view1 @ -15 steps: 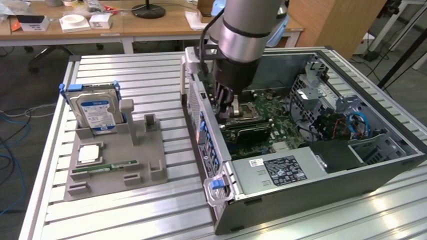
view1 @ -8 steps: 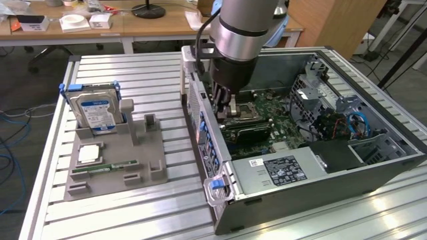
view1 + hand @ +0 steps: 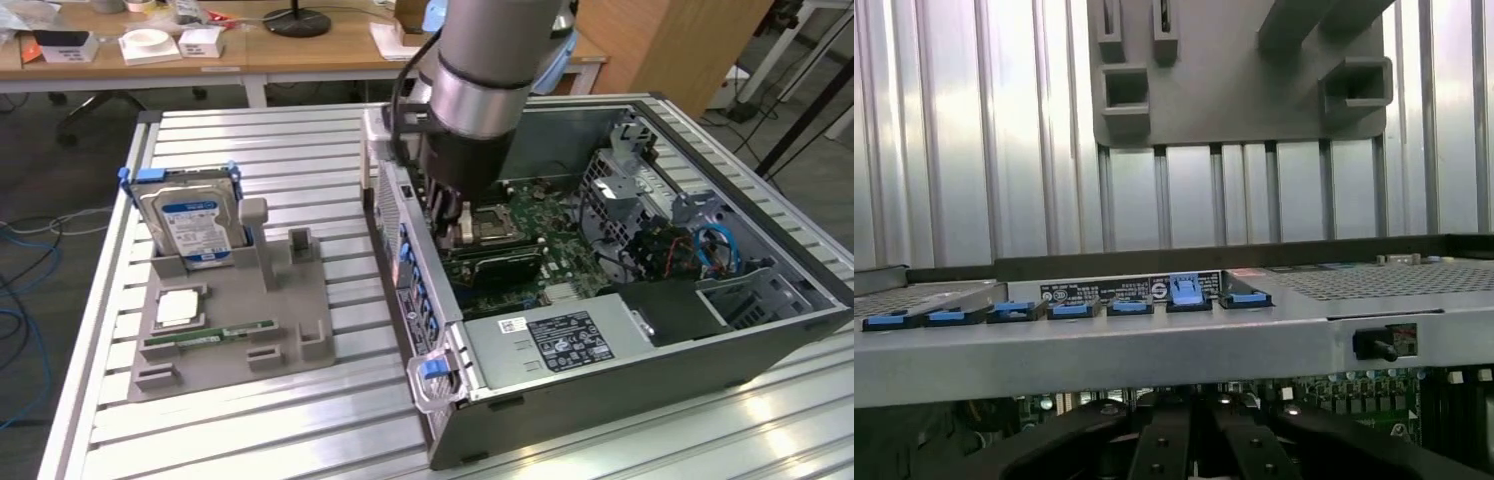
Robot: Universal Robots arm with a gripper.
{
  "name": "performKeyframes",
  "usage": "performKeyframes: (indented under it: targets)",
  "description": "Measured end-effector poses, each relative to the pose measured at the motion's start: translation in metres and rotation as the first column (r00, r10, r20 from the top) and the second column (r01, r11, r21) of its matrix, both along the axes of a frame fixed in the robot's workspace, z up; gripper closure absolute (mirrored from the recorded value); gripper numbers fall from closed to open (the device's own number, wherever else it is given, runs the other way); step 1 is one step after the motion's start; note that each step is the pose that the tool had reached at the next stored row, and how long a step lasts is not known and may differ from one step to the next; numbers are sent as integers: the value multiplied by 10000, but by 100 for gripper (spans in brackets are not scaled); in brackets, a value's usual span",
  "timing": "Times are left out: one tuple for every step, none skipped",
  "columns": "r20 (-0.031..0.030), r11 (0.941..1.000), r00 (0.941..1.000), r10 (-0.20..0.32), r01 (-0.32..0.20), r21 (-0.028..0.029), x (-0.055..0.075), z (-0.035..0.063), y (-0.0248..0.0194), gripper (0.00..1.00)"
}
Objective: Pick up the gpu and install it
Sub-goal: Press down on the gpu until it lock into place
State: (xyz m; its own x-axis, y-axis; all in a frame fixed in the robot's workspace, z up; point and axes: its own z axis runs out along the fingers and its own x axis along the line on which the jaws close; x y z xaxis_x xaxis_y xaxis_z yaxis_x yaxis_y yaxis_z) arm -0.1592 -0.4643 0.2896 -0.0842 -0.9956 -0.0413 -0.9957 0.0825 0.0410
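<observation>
Black end effector low over the motherboard, grip state unreadable; hard drive upright in gray holder.

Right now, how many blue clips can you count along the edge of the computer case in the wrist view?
7, in one row along the case's edge: six lie flat, running from to, and one stands raised near the row's end. More may be hidden beyond the frame.
</observation>
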Motion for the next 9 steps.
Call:
performKeyframes:
  targets:
    - [-8, 10000, 10000, -14, 14, -10, -1, -4, -1, 89]
    - [-12, 10000, 10000, -16, 15, -16, 1, -1, -1, 89]
    - [-14, 10000, 10000, -16, 16, -19, 5, 0, -1, 89]
    - [-5, 10000, 10000, -17, 17, -21, 7, 1, -2, 89]
    - [6, 10000, 10000, -19, 19, -22, 15, 2, -1, 89]
    - [13, 10000, 10000, -19, 19, -18, 45, 3, -1, 89]
    - [22, 10000, 10000, -16, 16, -5, 79, 1, -1, 89]
    - [34, 10000, 10000, -16, 16, 9, 108, 1, -2, 89]
    - [43, 10000, 10000, -17, 17, 22, 147, 1, -1, 89]
